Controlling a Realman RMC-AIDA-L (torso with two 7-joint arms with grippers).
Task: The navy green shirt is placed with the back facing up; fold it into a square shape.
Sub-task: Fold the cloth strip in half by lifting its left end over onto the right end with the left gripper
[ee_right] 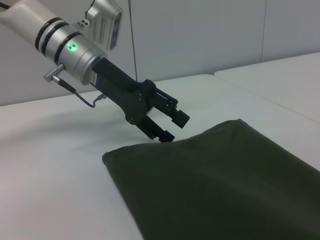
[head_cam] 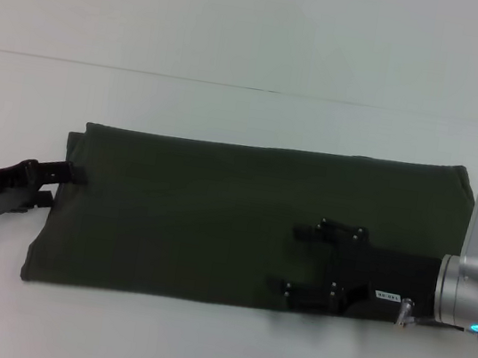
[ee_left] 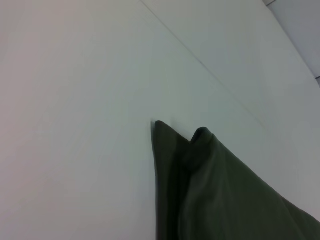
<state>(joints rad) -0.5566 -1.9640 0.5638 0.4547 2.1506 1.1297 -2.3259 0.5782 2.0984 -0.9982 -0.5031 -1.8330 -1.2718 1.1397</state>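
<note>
The shirt [head_cam: 215, 220] is laid flat on the tabletop [head_cam: 230, 115], folded into a long band running left to right. The left end effector [head_cam: 73, 175] is positioned at the shirt's left edge, w/ fingers apart. The right end effector [head_cam: 299, 260] is held over the shirt's right-centre, w/ fingers spread.

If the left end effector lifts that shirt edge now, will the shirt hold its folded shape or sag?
Likely sag: the navy green shirt is soft cloth, its corner already bunching. Layers may slide apart, since the folded left edge looks loose. Probably light; the left end effector, open at that edge, should manage. The right end effector hovers open above.
</note>
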